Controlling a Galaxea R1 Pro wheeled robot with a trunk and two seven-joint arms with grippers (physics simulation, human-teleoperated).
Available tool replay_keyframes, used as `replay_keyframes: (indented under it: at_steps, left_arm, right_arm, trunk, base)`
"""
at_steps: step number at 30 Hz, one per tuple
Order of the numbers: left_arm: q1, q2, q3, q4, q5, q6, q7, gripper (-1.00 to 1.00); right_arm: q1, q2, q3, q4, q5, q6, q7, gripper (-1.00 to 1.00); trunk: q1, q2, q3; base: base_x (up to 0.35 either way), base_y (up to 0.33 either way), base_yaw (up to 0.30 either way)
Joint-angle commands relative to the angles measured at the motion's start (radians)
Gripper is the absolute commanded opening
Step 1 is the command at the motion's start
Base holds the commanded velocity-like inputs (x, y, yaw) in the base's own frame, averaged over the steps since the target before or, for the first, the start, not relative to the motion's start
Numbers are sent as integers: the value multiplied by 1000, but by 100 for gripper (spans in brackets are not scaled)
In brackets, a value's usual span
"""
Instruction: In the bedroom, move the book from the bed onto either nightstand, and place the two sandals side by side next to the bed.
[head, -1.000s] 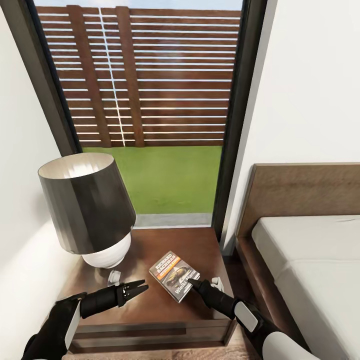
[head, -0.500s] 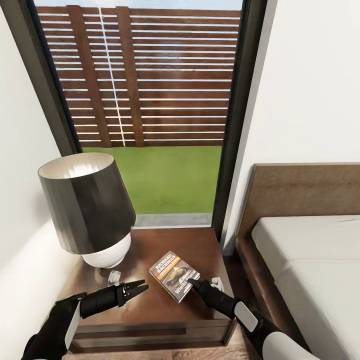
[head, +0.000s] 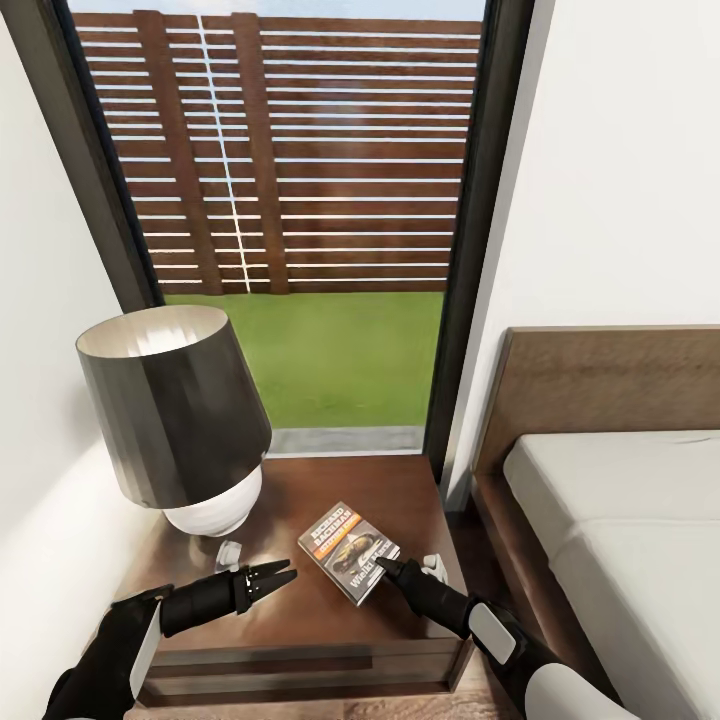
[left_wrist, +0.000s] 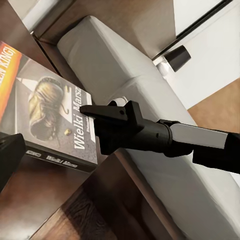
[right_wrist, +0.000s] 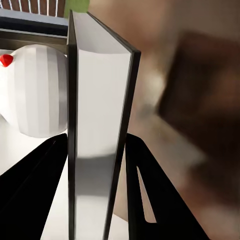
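Book (head: 348, 552) lies on the nightstand (head: 300, 610), pinched at its edge by the right jaws (head: 385, 567); left jaws (head: 280, 577) open nearby.

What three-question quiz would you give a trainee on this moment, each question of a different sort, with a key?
1. True or false: the book lies on the bed.
2. Which gripper has its fingers on either side of the book: A left, B right?
3. Fill in: the ____ stands on the nightstand left of the book.

Key: 1 false, it is over the nightstand. 2 B, the right gripper; the left gripper is open beside it. 3 lamp.
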Motion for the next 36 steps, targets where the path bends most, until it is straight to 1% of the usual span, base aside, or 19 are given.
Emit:
replay_keyframes:
  at_steps: [1,4,18,20,30,33,36]
  left_arm:
    - [-1,0,1,0,-2,11,-4,100]
    - [-1,0,1,0,-1,11,-4,100]
    - [-1,0,1,0,-2,11,-5,100]
    - [-1,0,1,0,-2,11,-5,100]
    - [-1,0,1,0,-2,11,-5,100]
    - [-1,0,1,0,-2,11,-5,100]
    - [-1,0,1,0,-2,11,-5,100]
  right_arm:
    - [0,0,4,0,-11,7,-1,-100]
    - [0,0,4,0,-11,7,-1,-100]
    - [0,0,4,0,-11,7,-1,-100]
    - [0,0,4,0,-11,7,-1,-100]
    - [0,0,4,0,-11,7,-1,-100]
    - [0,0,4,0,-11,7,-1,-100]
    - [0,0,4,0,-11,7,-1,-100]
  trunk:
    - [4,-7,-4]
    - [15,-28,-13]
    - [15,-28,-13]
    - [23,-42,-20]
    - [23,-42,-20]
    - [34,-63,-29]
    - [34,-63,-29]
  base:
    - [0,0,0]
    - [0,0,0]
    - [0,0,0]
    - [0,0,0]
    - [0,0,0]
    - [0,0,0]
    - [0,0,0]
